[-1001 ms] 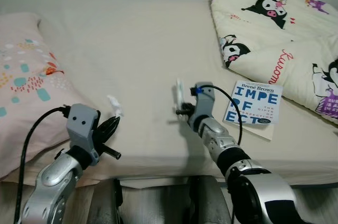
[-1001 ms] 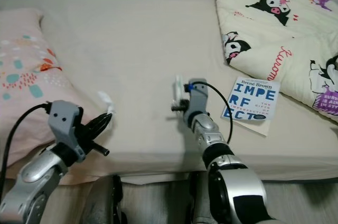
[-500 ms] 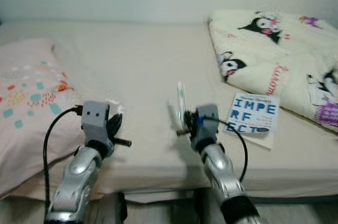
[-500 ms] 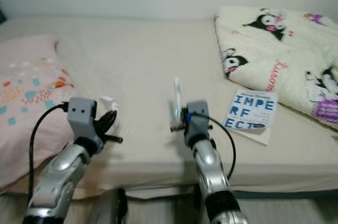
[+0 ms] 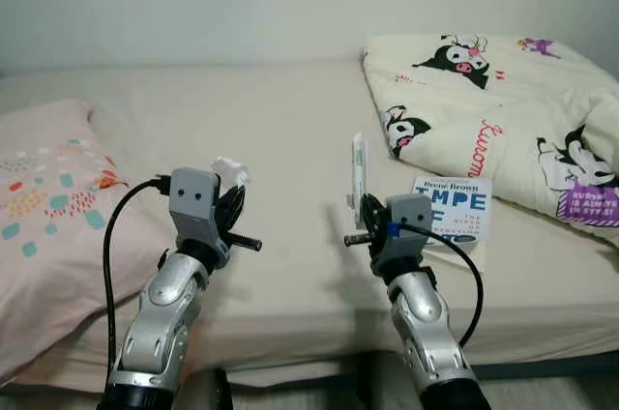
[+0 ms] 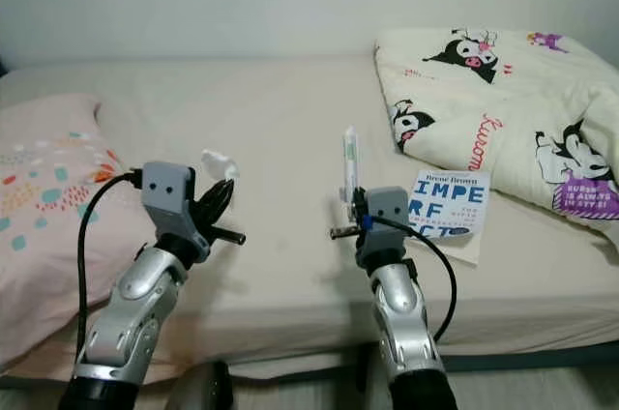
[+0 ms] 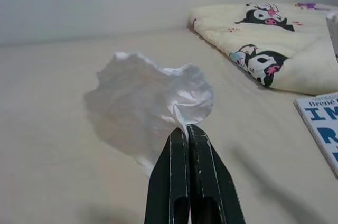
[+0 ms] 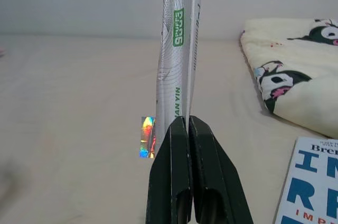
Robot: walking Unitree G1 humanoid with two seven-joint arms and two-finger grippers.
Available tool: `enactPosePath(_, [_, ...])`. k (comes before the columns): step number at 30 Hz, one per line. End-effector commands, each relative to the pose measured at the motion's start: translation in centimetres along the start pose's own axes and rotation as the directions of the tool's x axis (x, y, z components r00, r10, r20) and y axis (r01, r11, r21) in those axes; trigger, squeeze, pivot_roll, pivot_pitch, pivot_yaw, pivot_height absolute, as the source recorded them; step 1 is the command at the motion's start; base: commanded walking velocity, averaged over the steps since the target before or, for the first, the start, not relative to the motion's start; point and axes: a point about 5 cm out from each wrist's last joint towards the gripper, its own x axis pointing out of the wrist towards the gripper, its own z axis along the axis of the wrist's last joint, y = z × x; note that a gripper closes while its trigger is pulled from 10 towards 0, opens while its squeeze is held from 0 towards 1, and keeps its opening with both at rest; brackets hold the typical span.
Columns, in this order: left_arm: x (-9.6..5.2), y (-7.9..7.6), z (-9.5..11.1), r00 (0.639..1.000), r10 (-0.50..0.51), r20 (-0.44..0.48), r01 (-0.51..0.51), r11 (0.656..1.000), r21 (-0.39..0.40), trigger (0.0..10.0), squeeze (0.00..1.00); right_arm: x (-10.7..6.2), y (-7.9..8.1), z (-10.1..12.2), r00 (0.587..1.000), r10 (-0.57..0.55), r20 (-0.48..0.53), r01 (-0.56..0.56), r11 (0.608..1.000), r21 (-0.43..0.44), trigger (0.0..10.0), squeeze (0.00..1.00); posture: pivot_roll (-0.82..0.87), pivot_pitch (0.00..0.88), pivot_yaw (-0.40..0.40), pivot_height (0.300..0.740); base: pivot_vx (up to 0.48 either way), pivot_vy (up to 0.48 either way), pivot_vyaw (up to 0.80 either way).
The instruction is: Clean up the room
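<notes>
Now my left tool (image 7: 186,129) pinches a tissue (image 7: 150,102), my right tool (image 8: 183,121) a wrapper (image 8: 179,65). I'd keep both pinches firm and carry them clear of the bed (image 5: 290,139) toward a bin.

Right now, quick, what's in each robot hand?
Left gripper: shut on a crumpled white tissue.
Right gripper: shut on a flattened white wrapper, held upright above the bed.

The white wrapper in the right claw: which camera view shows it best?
The right wrist view: the white wrapper stands upright, pinched between the right claw's shut fingers, and its green print shows. In both eye views it is a thin white strip above that claw, over the bed.
</notes>
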Motion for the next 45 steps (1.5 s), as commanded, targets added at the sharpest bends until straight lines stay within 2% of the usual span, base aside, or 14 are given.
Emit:
enactPosePath(1, [-0.25, -0.10, -0.59, 1.000, 0.014, -0.015, -0.014, 1.000, 0.000, 10.0, 0.00, -0.25, 0.11, -0.15, 1.000, -0.001, -0.015, 0.001, 1.000, 0.015, 10.0, 0.00, -0.02, 0.037, -0.017, 0.619, 0.000, 0.000, 0.00])
enactPosePath(24, [-0.72, 0.76, -1.06, 0.997, 0.079, -0.018, -0.078, 0.997, 0.009, 10.0, 0.00, -0.12, 0.61, 0.21, 0.999, 0.040, -0.033, -0.039, 0.999, 0.025, 10.0, 0.00, 0.00, 0.037, -0.052, 0.674, 0.000, 0.000, 0.00])
enactPosePath(26, [-0.75, 0.79, -1.02, 0.996, 0.085, -0.015, -0.085, 0.996, 0.007, 10.0, 0.00, 0.03, 0.74, 0.29, 0.998, 0.049, -0.033, -0.048, 0.998, 0.027, 10.0, 0.00, 0.00, 0.036, -0.054, 0.689, 0.000, 0.000, 0.00])
enactPosePath(39, [-0.78, 0.75, -1.51, 0.996, 0.076, -0.037, -0.075, 0.997, 0.012, 10.0, 0.00, -0.11, 0.89, 0.40, 0.999, 0.041, -0.029, -0.040, 0.998, 0.038, 10.0, 0.00, 0.02, 0.028, -0.034, 0.734, 0.000, 0.000, 0.00])
enactPosePath(45, [-0.63, 0.64, -1.38, 0.997, 0.070, -0.035, -0.069, 0.997, 0.016, 10.0, 0.00, -0.45, 0.79, 0.04, 0.999, 0.031, -0.040, -0.029, 0.999, 0.046, 10.0, 0.00, 0.03, 0.026, -0.035, 0.740, 0.000, 0.000, 0.00])
